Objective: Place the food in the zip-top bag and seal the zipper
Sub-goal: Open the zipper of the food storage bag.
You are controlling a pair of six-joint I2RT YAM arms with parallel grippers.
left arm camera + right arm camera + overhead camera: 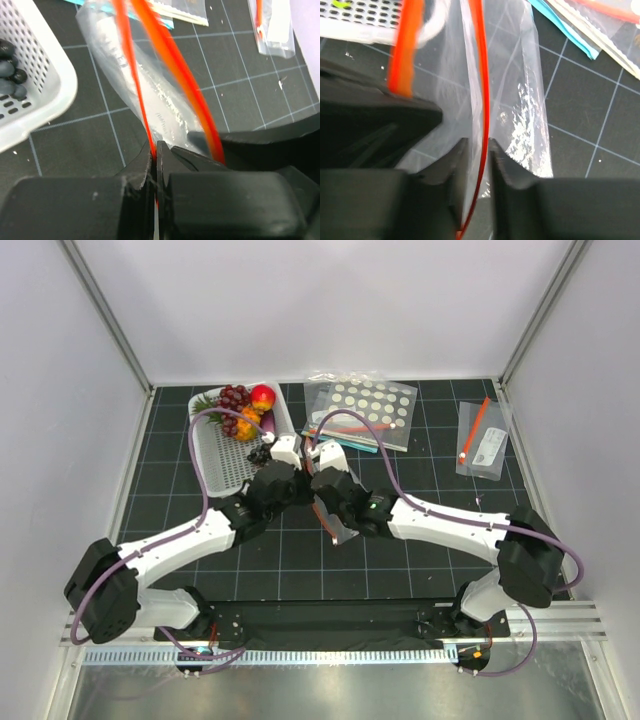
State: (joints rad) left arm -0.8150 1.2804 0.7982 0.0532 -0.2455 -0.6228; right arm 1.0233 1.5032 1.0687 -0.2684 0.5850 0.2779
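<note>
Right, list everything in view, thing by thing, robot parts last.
basket: one, white, far left of the mat
grape bunches: two, one red-purple and one black, in the basket
apple: one, red-yellow, in the basket
pineapple: one, orange with green leaves, in the basket
zip-top bag: one, clear, centre, between the two pincers
zipper: one, red-orange, along the bag's mouth
dotted bag: one, clear with white dots, far centre
labelled bag: one, clear with a white label, far right
mat: one, black with a grid, under everything
left pincer: one, black, shut on the zipper
right pincer: one, black, jaws slightly apart around the zipper
</note>
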